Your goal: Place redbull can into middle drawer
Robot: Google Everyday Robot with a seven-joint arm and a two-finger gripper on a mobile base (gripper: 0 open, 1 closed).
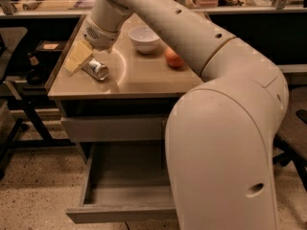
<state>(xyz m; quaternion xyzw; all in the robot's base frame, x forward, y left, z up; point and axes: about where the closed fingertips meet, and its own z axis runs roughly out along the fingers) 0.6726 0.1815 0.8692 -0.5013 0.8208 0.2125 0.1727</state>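
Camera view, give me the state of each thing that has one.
gripper: down at the counter, right beside the redbull can.
redbull can: lying on its side on the counter.
middle drawer: pulled open.
drawer above it: closed.
white bowl: upright on the counter.
apple: resting on the counter.

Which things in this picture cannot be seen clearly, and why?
- Camera view: middle drawer, right part hidden behind the robot's arm.
- Camera view: redbull can, lettering too small to read.
- Camera view: claw, just left of the can; contact with it unclear.
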